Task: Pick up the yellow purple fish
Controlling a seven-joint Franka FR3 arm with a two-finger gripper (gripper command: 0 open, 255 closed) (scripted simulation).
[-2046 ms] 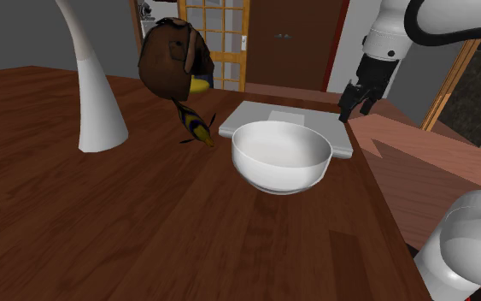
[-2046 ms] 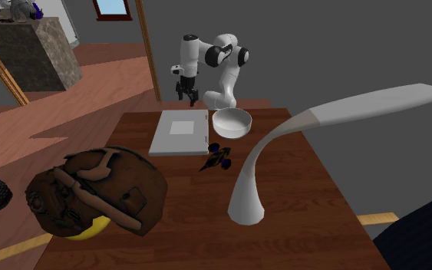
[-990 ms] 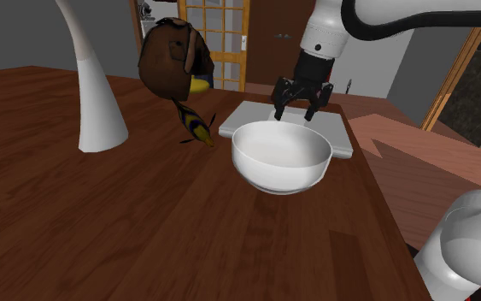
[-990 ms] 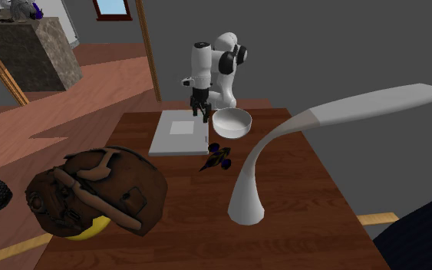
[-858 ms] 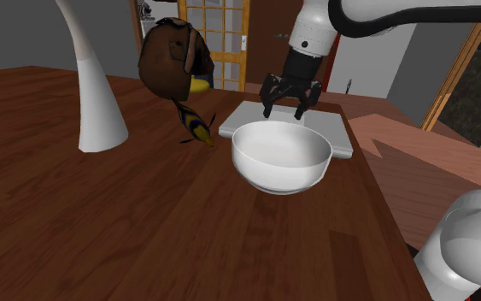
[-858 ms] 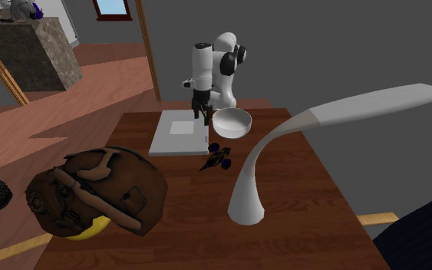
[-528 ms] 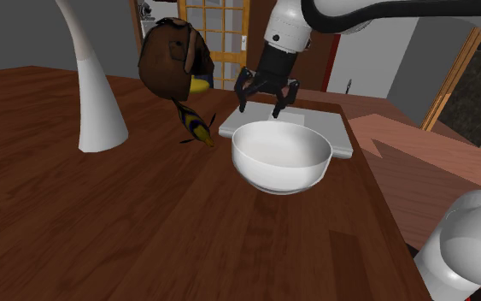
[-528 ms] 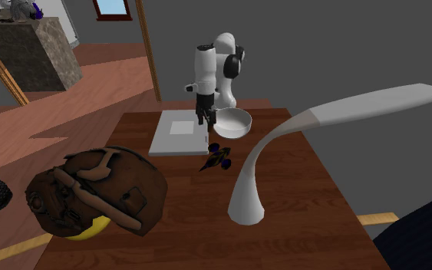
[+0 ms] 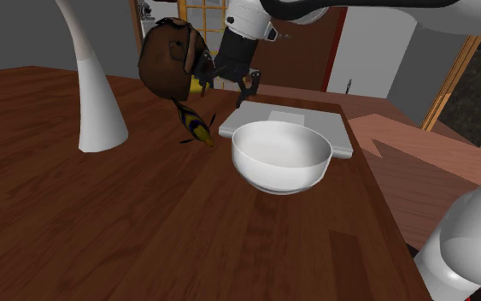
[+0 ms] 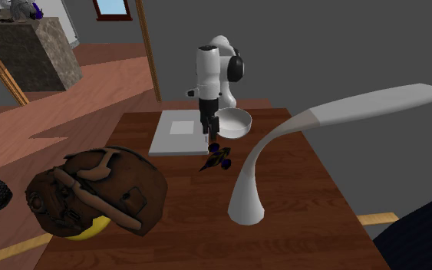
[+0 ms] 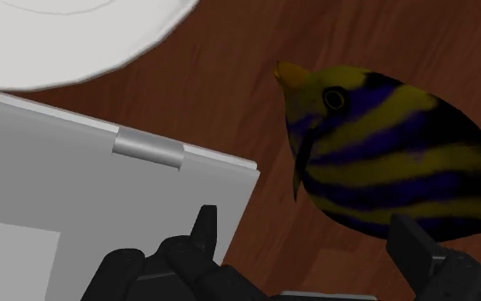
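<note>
Wrist view: striped fish [image 11: 392,162] on side, long axis aimed snout-first at bowl [image 11: 67,34]; fingers [image 11: 202,227] apart, empty.

Dark reddish-brown wooden table [image 9: 102,222], plank grain. Grey walls [image 9: 16,34]. Yellow-framed glazed door [image 9: 208,17]; dark brown door [image 9: 298,60] beside it. Reddish wooden floor [image 10: 84,84]. Stone-faced counter [image 10: 30,50]. Brown-framed window [image 10: 110,6], blue pane.

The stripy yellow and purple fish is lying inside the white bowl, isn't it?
Not quite. The fish is stripy yellow and purple, but it lies on the wooden table beside the white bowl, not inside it. The shoulder view shows this.
</note>
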